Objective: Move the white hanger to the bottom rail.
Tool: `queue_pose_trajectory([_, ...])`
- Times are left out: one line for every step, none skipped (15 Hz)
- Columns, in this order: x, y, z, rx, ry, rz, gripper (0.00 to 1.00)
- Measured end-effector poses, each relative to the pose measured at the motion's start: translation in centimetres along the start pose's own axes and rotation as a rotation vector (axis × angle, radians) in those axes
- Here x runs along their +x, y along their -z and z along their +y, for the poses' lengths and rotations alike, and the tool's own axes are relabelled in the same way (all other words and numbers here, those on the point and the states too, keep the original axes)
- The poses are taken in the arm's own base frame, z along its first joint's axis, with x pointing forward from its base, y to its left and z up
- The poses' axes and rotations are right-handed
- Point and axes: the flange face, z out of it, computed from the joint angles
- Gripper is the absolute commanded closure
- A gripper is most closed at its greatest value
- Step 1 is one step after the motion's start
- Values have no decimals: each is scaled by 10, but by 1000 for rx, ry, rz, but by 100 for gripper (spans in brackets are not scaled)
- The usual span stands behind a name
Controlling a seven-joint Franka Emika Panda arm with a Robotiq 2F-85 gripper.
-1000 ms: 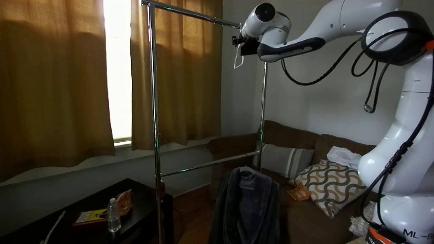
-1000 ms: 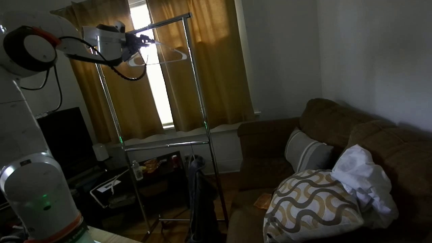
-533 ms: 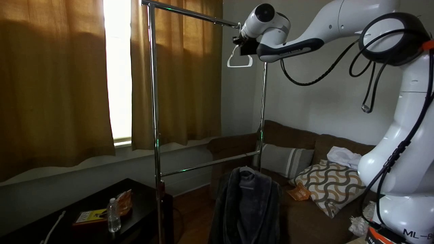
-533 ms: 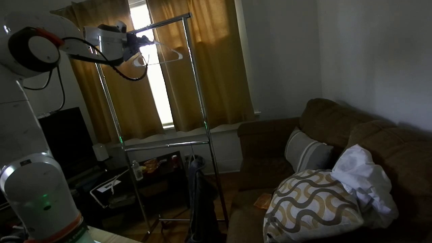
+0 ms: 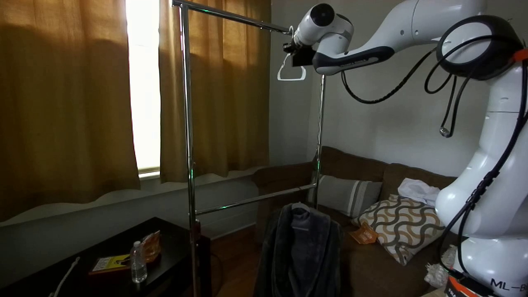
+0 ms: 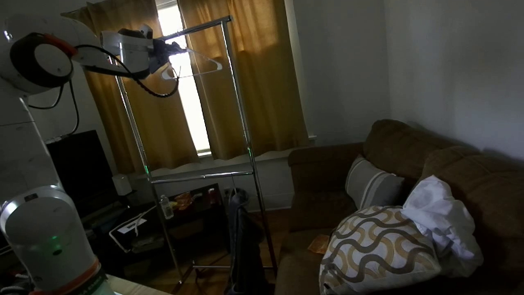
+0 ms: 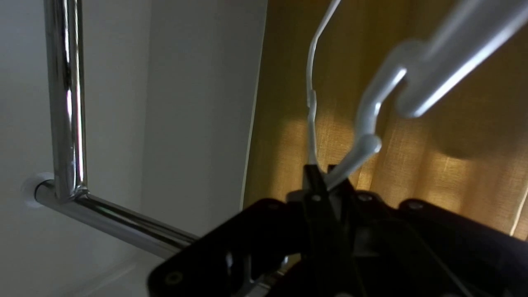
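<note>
In an exterior view we can make out "ML-" (rest unclear) on the white robot base (image 5: 486, 264), way below the pincer (image 5: 287, 48), and "FRA" on its orange-and-black band (image 5: 464, 288). Lettering on the arm (image 5: 354, 61), near the pincer, is too blurry.

White hanger (image 7: 456, 60), beyond the gripper (image 7: 322, 169) in the wrist view: nearer side blurred, cut off at the edge; stretch between the fingers (image 7: 315, 185) hidden. Rack's top bar (image 7: 123, 224), behind the gripper: partly hidden; contact with hanger indeterminable. Dark robe (image 5: 297, 255), well below the gripper: lower end cut off.
</note>
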Motion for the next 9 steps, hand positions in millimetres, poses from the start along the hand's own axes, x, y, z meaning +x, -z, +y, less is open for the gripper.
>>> queue_pose_trajectory([3, 2, 0, -1, -3, 8, 98])
queue_pose_trajectory([6, 5, 0, -1, -9, 16, 98])
queue_pose_trajectory([9, 9, -1, 0, -12, 23, 98])
queue_pose_trajectory([12, 13, -2, 2, -14, 31, 98])
queue_pose_trajectory([16, 18, -4, 5, -15, 38, 98])
queue_pose_trajectory([19, 24, -5, 6, -16, 44, 98])
queue_pose_trajectory([21, 29, -6, 7, -15, 49, 98])
queue_pose_trajectory([22, 35, -7, 7, -13, 53, 98])
queue_pose_trajectory([22, 41, -8, 7, -11, 56, 98])
